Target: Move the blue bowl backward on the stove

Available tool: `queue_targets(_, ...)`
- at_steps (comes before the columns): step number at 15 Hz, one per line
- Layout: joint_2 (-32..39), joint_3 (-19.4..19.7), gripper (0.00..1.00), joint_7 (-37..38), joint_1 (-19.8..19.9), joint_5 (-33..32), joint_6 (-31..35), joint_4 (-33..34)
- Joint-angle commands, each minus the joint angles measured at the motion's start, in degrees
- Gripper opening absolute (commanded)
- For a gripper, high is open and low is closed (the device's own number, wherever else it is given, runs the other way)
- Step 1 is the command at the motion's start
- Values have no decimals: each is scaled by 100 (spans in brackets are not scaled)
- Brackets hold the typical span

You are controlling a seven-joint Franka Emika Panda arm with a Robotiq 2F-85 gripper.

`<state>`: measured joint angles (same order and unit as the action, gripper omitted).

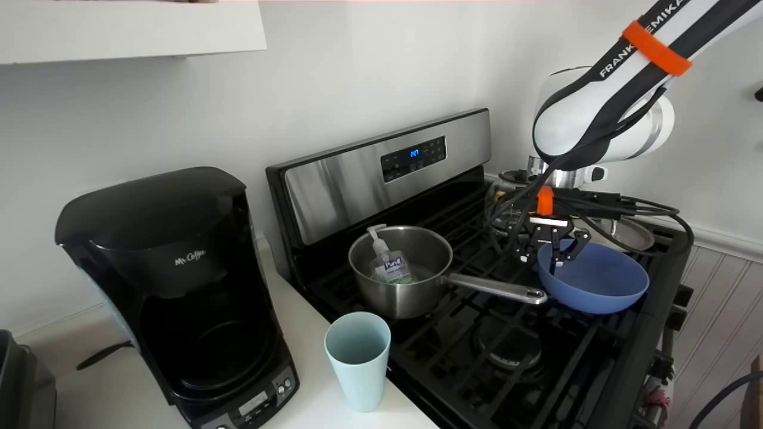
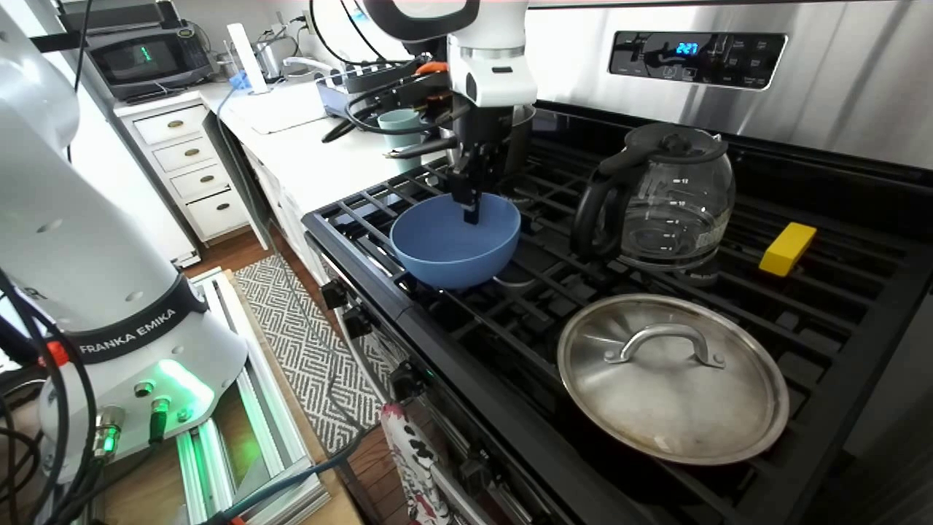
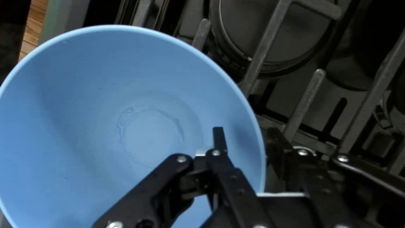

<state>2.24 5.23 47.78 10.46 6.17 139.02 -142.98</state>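
Blue bowl (image 3: 133, 110) rests on the gas stove (image 2: 532, 306), rim between parted jaws of the gripper (image 3: 246, 133), one inside, one outside.

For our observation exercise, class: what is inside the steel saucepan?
In an exterior view, a Purell pump bottle leans inside the steel saucepan. Its near wall hides the bottle's base and some inner floor.

In an exterior view, the bowl (image 1: 596, 277) sits on the stove (image 1: 495, 369), right of a saucepan (image 1: 402, 302) with a bottle (image 1: 393, 268) inside; left stand a cup (image 1: 360, 366) and coffee maker (image 1: 167, 256) on the surface (image 1: 316, 399). The pincer (image 3: 246, 134) straddles the bowl's rim.
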Motion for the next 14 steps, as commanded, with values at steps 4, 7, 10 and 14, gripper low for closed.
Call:
queue_targets(4,-135,96,0,-14,-194,-402,-269,13)
queue_targets(7,-474,44,1,69,-267,-797,-951,27)
queue_targets(10,-764,-51,1,-203,-345,-1375,-1930,117)
queue_targets(14,-1025,-182,1,-977,-429,-1737,-2821,198)
